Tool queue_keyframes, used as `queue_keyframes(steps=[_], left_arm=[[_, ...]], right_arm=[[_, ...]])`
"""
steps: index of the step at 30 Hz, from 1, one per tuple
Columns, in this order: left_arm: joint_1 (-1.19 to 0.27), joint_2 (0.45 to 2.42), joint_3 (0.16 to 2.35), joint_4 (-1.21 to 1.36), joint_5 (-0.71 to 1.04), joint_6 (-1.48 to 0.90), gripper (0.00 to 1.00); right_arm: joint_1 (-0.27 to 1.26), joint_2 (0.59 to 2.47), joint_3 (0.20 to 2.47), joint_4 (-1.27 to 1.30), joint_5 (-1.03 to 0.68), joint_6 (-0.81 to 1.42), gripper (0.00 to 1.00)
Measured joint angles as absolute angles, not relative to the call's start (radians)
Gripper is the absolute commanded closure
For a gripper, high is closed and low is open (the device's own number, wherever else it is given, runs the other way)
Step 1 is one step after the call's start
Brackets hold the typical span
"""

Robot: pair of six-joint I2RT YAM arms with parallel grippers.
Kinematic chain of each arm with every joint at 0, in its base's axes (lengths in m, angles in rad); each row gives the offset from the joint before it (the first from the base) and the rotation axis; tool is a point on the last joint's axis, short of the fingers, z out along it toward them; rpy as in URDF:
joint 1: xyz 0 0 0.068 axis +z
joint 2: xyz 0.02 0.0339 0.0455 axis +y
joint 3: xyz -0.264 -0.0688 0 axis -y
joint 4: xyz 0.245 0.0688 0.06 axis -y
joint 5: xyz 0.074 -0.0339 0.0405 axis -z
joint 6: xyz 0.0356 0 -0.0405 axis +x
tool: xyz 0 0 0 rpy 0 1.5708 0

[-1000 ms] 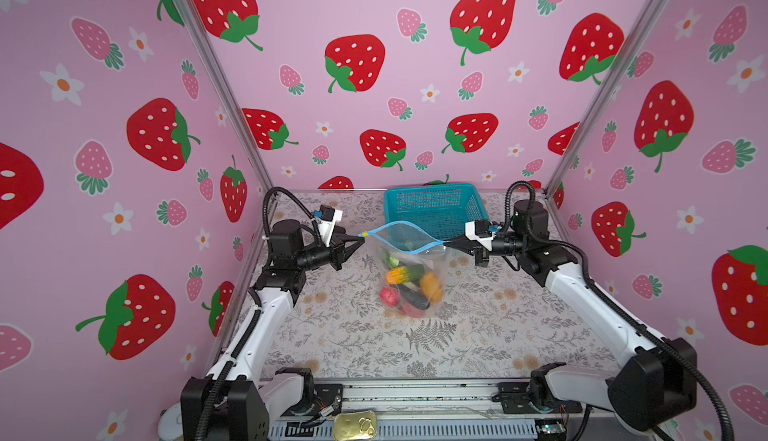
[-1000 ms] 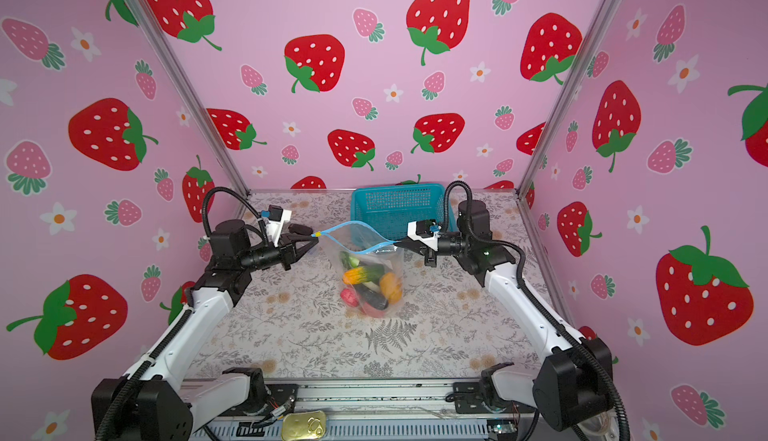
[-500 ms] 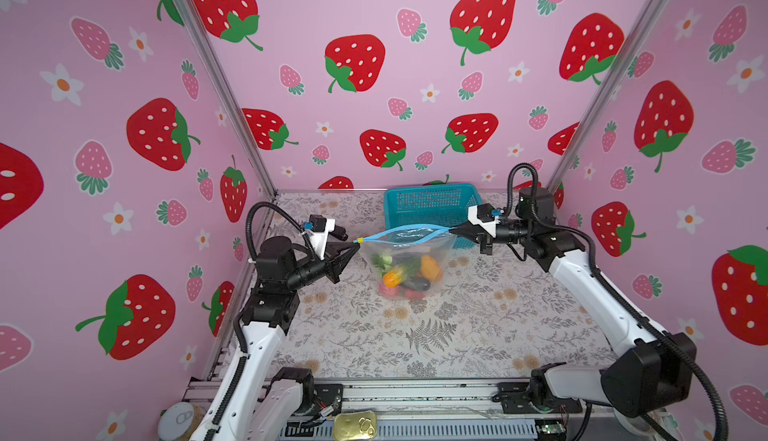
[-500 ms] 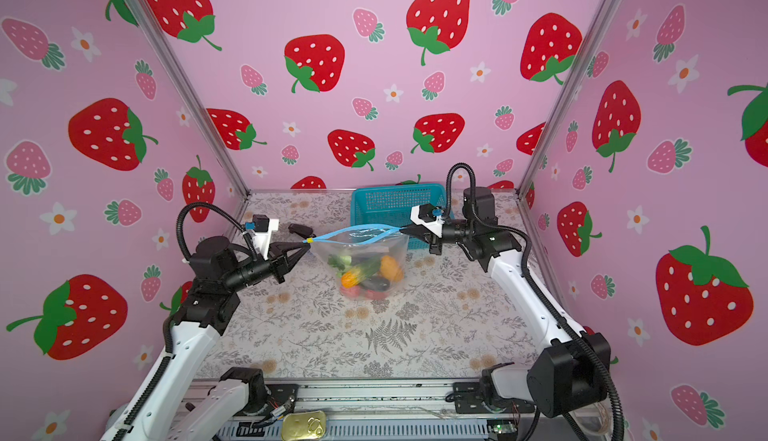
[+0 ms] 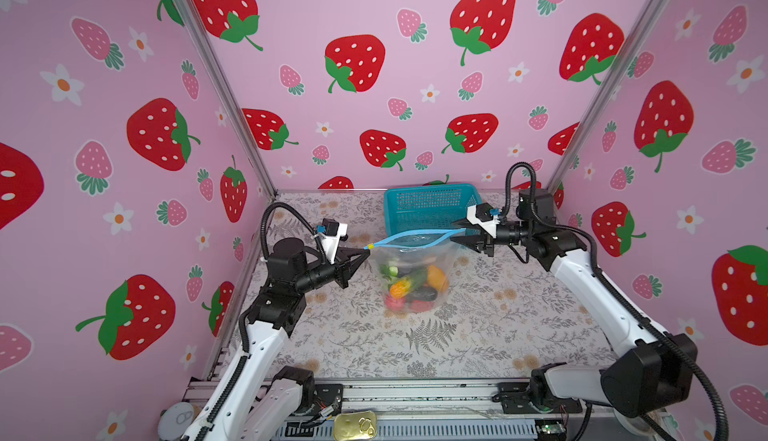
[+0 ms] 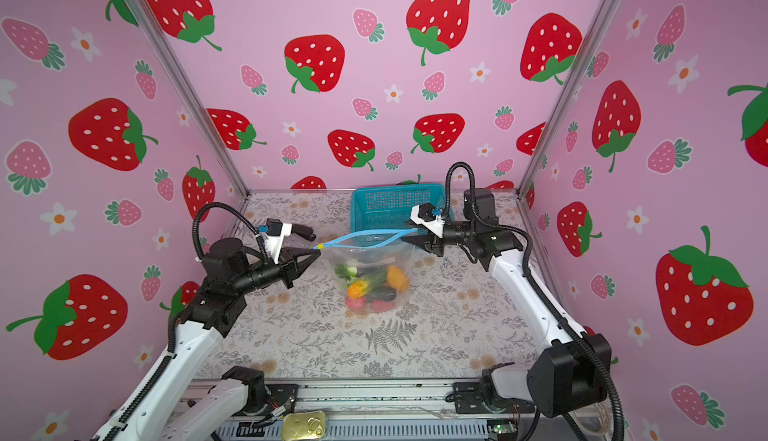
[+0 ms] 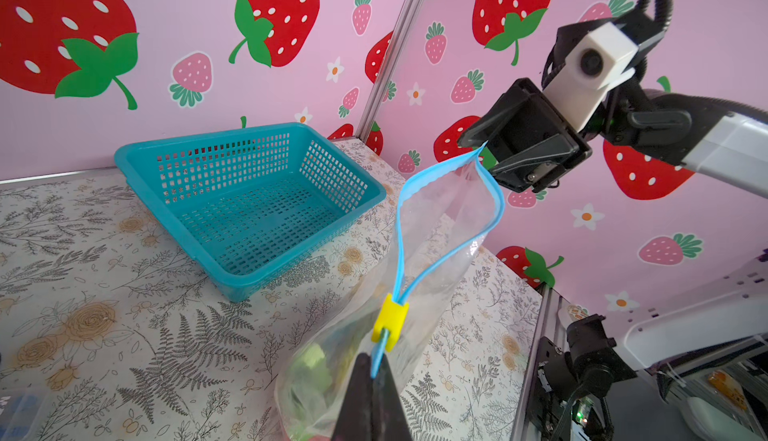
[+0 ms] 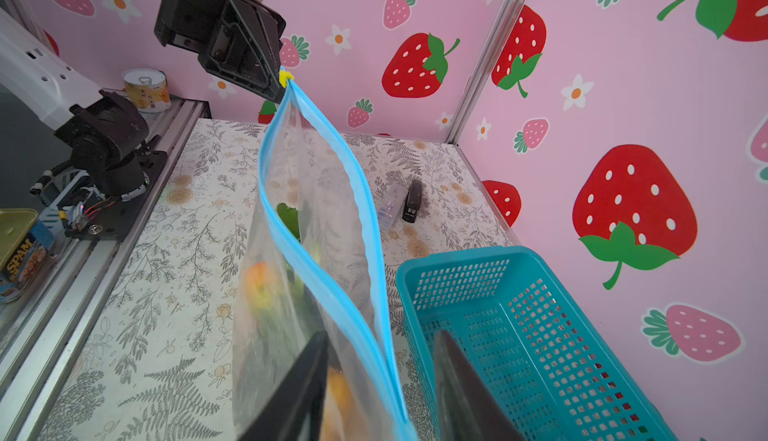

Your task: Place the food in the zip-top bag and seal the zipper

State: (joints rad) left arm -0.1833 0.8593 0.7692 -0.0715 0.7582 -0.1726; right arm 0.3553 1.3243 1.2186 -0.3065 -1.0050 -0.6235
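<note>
— Right, my left pincer (image 7: 374,370) is clamped shut on the zipper (image 7: 397,248) end beside its yellow slider (image 7: 390,323); the zip-top bag (image 5: 419,254) hangs over the middle of the worktop (image 5: 498,314), food (image 5: 415,285) inside.
— And your right pincer (image 8: 380,337)?
— Jaws apart, the strip's right end between them, gripping nothing. I'd pinch that corner, pull taut, then run the slider across.
— Anything unclear?
— Pieces blur through the plastic, and I can't tell whether the bag's bottom touches down.

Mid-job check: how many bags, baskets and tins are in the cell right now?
zip-top bag: 1
teal basket: 1
tins: 2 (flat tin, round can)
Total: 4
</note>
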Motion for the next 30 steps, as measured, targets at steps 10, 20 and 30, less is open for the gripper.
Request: queue_keyframes(steps=[10,20,30], left_arm=[[-0.25,0.885,0.819,-0.088,0.759,-0.092,1.0],[-0.305,0.892,0.846,-0.133,0.752,-0.001,1.0],[-0.343,0.871,0.864,-0.195,0.718,0.08,1.0]], right_arm=[[0.557,1.24,1.312,-0.354,-0.925,-0.655,0.25],[0.781,1.429,1.516,-0.478,-0.783,-0.735,0.22],[0.842,1.615,1.734,-0.664,-0.7,-0.797,0.46]])
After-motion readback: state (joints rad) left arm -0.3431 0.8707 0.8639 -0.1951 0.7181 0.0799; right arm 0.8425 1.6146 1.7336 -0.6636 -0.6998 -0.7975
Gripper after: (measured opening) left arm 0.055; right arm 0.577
